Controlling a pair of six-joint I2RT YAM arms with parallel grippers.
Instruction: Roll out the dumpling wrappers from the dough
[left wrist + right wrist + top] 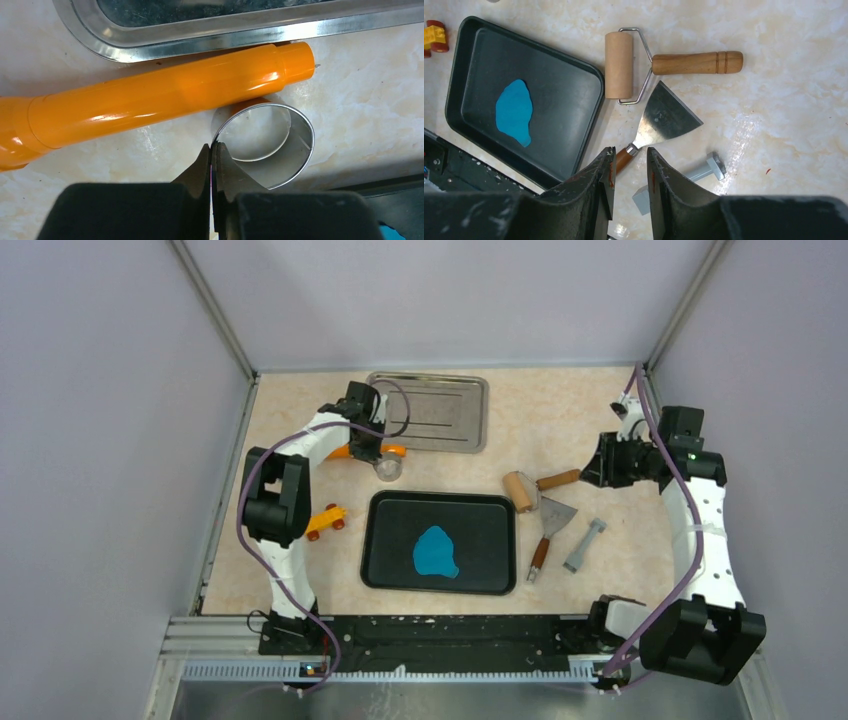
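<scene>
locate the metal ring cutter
Top view, left side: the metal ring cutter sits between the orange roller and the black tray, its rim in the left pincer.

Bench, seen from above: near the middle of the near edge we find the near tray (480, 530), with the dough (435, 553) lying in it toward its near rim. Behind it, by the far edge, sits the far tray (470, 390). Between the two lie the cylinder (150, 100), along the far tray's near left corner, and the ring cutter (388, 470) just before it. Toward the left edge rests the toy car (327, 520). Right of the near tray we see the roller (520, 490), the scraper (555, 520) before it, and the T-shaped piece (585, 545) furthest right.
</scene>
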